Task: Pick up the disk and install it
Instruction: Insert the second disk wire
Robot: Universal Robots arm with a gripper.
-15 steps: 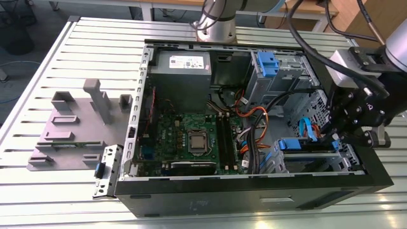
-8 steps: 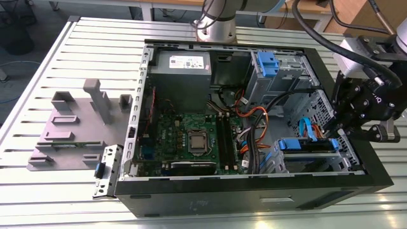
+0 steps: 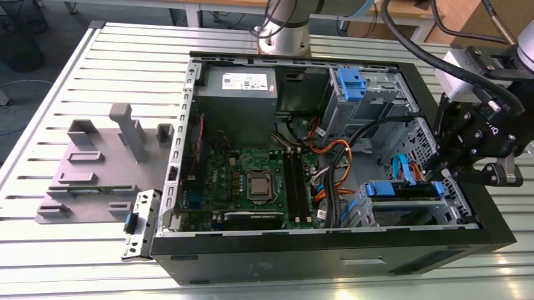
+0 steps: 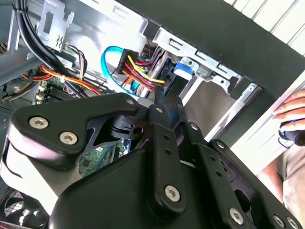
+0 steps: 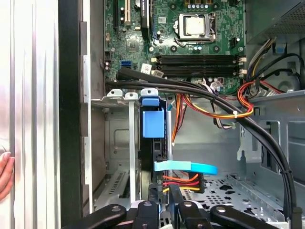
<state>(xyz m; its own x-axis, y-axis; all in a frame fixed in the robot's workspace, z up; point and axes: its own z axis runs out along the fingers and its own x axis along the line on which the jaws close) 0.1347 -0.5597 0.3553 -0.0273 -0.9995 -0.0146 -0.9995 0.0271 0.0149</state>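
The disk stands on edge in the drive cage at the front corner of the open computer case, its blue carrier frame showing at the end. In the exterior view the disk lies in the lower bay on that view's right. My gripper hangs just beside the bay. Its fingers are part open, and their tips reach up to the blue carrier end. In the first wrist view the gripper sits at the disk's near end, beside the cable plugs.
Blue, orange and black cables run across the case close to the cage. A grey power supply and the motherboard fill the rest of the case. A grey fixture stands on the slatted table. A person's hand rests outside the case wall.
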